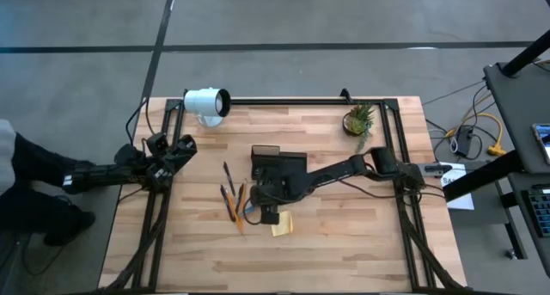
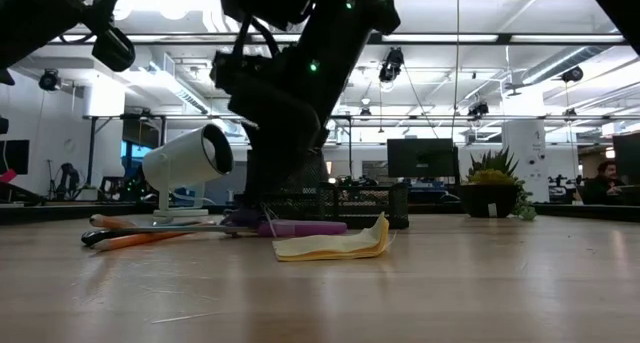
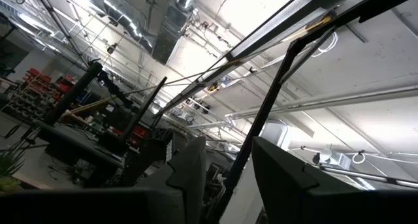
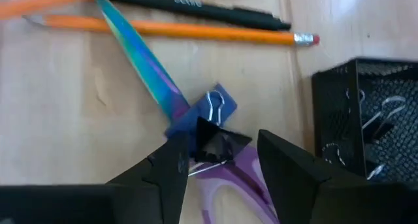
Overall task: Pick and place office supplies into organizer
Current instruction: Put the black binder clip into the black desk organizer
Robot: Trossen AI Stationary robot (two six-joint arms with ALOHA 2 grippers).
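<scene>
Beside the organizer (image 4: 366,113), the right gripper (image 4: 219,160) hangs spread over the binder clips (image 4: 210,119) and scissors (image 4: 163,87), pencils (image 4: 196,29) still unplaced; the left gripper (image 1: 176,149) idles, fingers slightly parted.

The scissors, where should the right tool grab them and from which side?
Grip the scissors at the pivot where the blades meet the purple handles, coming straight down. They lie flat on the table, and the right tool hangs open over that spot; a binder clip crowds it.
</scene>
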